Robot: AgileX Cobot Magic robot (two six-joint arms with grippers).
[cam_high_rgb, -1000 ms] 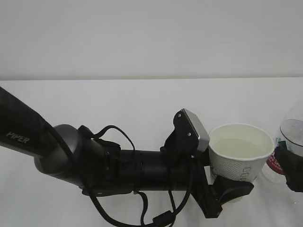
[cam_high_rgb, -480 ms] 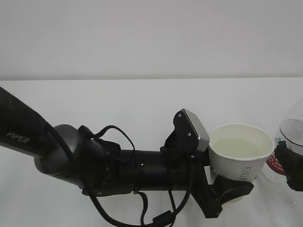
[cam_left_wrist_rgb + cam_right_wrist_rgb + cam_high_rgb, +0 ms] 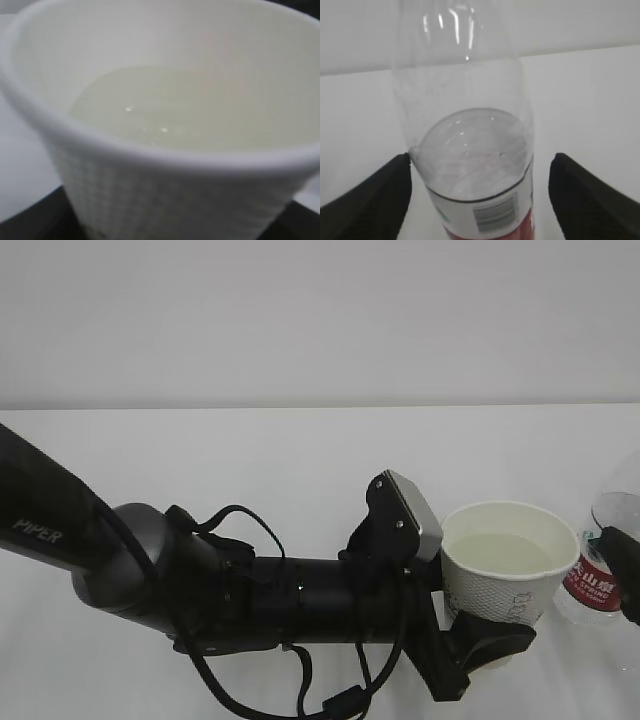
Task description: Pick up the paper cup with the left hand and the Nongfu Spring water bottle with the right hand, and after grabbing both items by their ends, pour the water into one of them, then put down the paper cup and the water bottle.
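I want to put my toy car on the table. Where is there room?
The wide white table behind the left arm is bare, back to the wall. It is crowded at the right front, where the paper cup and the water bottle stand close together.

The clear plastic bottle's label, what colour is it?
Red with white writing, best seen in the exterior view.

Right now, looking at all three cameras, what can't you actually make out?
- Exterior view: the Nongfu Spring water bottle is cut off by the right edge; its cap is out of frame.
- Exterior view: the right hand shows only as a dark sliver at that edge.
- Left wrist view: the paper cup fills the frame and blurs; its logo and the fingers' contact are hidden.
- Right wrist view: the bottle's neck runs off the top.
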